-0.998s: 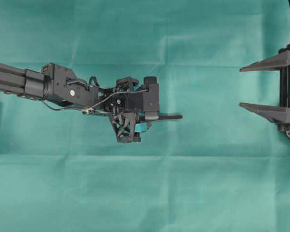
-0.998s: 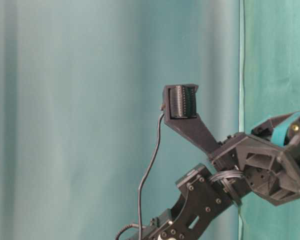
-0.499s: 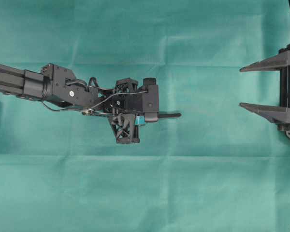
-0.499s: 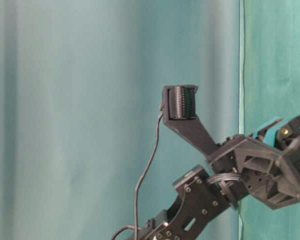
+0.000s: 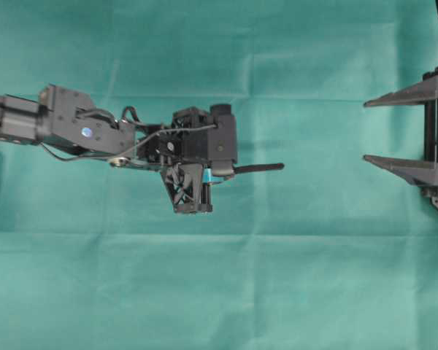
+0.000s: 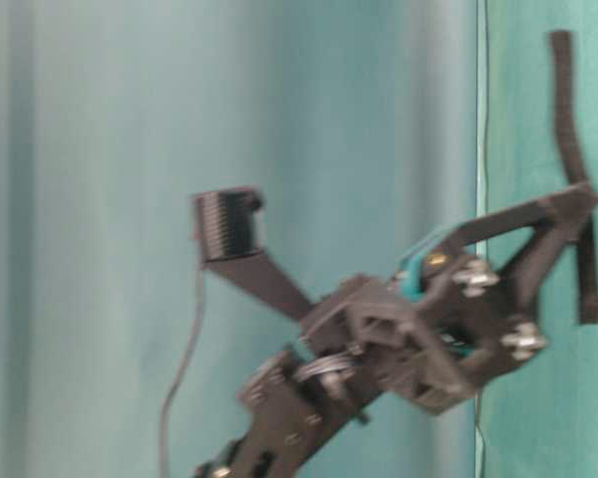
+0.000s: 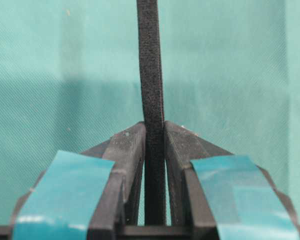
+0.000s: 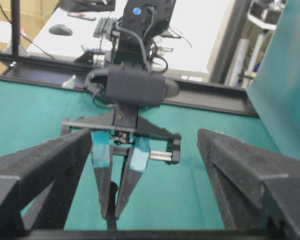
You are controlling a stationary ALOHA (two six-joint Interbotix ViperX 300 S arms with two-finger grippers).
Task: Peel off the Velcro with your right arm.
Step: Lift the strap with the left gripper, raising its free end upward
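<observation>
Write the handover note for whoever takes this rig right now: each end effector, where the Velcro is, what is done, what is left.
Left end effector: shut on the Velcro, teal-taped fingers clamped on either side of it. The strap's free end sticks out past the fingertips toward the right arm, clear of the green cloth.
Right end effector: open, empty, waiting at the right edge of the overhead view, well apart from the strap.
Done: strap gripped and presented by the left arm.
Left: bring the right end effector in, pinch one layer at the free end, and peel it off. No layers look separated yet.
</observation>
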